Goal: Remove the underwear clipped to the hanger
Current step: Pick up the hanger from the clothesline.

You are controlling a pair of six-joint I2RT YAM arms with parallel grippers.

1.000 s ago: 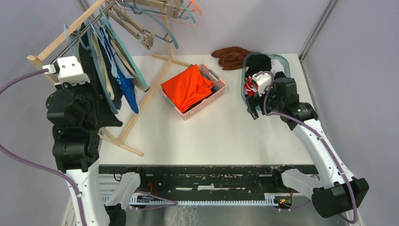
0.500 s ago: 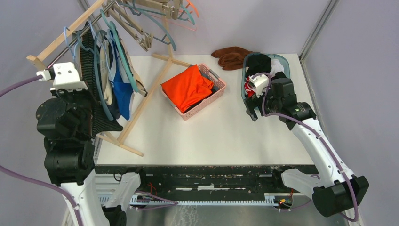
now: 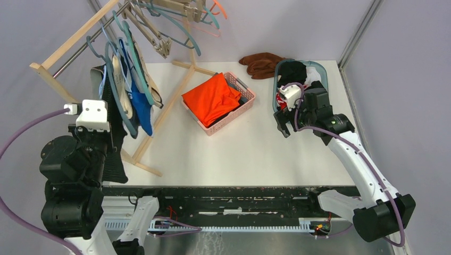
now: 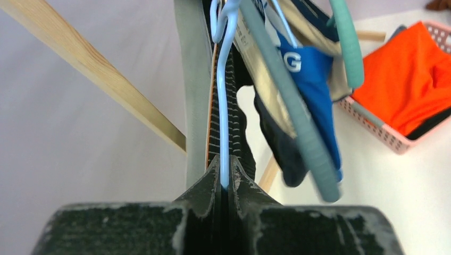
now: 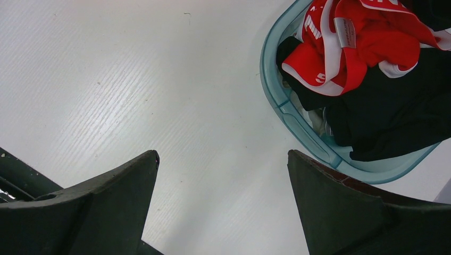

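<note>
Underwear (image 4: 316,90) hangs just right of the left gripper (image 4: 224,169), which is pinched on a pale-blue hanger (image 4: 224,133); the right gripper (image 5: 222,159) gapes wide.

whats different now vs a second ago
The left gripper, shut on the light blue hanger, pulled back toward the arm bases, dragging its dark ribbed garment along; the hung briefs swung. The right gripper stayed open beside the teal basket; the pink basket stayed put.

Royal blue brief (image 4: 319,87): white letter on front; hangs on a light-blue hanger, far left.
Dark navy brief (image 4: 280,154): hangs behind the blue one, drooping lower.
Beige brief (image 4: 259,79): hangs left of them.
Light-blue hanger (image 4: 224,133): thin, upright, against black ribbed fabric.
</note>
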